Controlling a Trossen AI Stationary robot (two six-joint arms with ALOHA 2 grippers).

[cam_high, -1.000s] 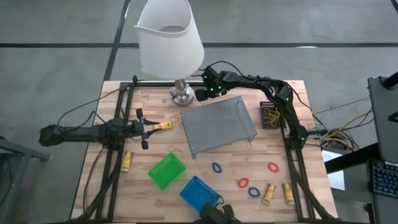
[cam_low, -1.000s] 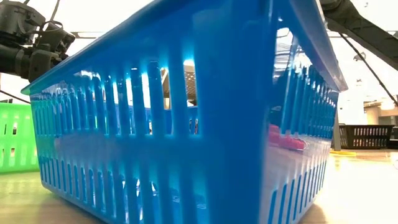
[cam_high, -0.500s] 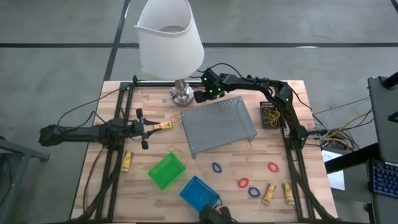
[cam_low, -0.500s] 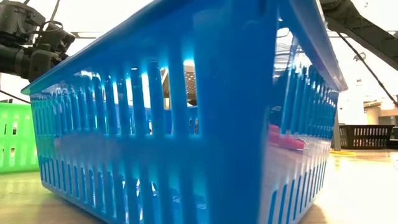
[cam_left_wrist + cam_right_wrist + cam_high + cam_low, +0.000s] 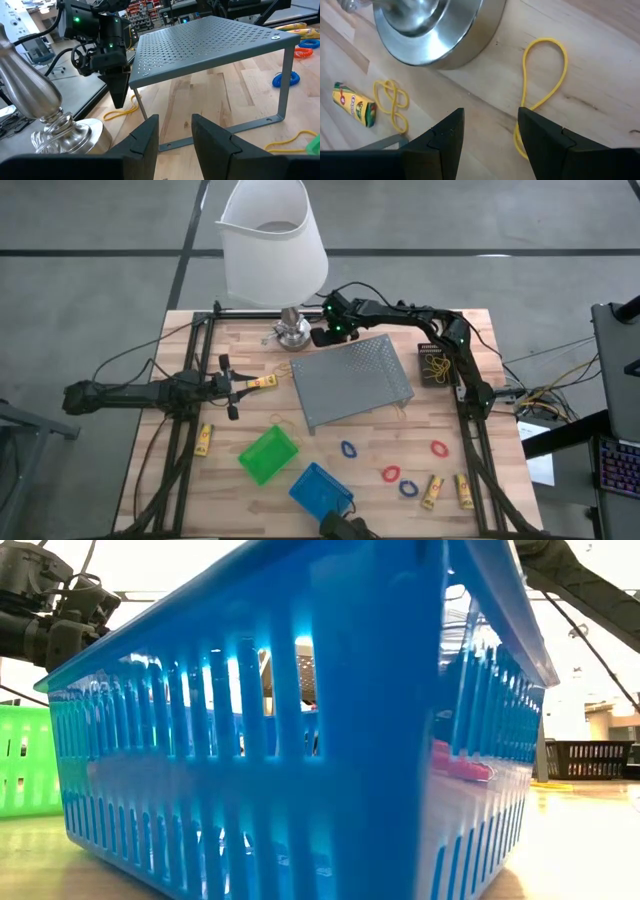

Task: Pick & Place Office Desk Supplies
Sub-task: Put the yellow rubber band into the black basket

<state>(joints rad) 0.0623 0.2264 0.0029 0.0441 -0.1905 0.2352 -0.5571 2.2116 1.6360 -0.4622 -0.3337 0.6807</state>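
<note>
Right tool (image 5: 487, 137) crept toward lamp base (image 5: 437, 30), fingers apart over thin yellow rubber band (image 5: 542, 85).

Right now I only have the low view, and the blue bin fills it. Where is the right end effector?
Observer: The right end effector is low over a yellow rubber band beside the lamp base, at the table's far side.
Operator: Holding anything?
Observer: No. Its fingers are apart and empty, and the band lies flat on the wood.
Operator: Left arm?
Observer: The left end effector is at the table's left side, facing the grey mesh tray. A yellow stick lies on the table close to its tip.
</note>
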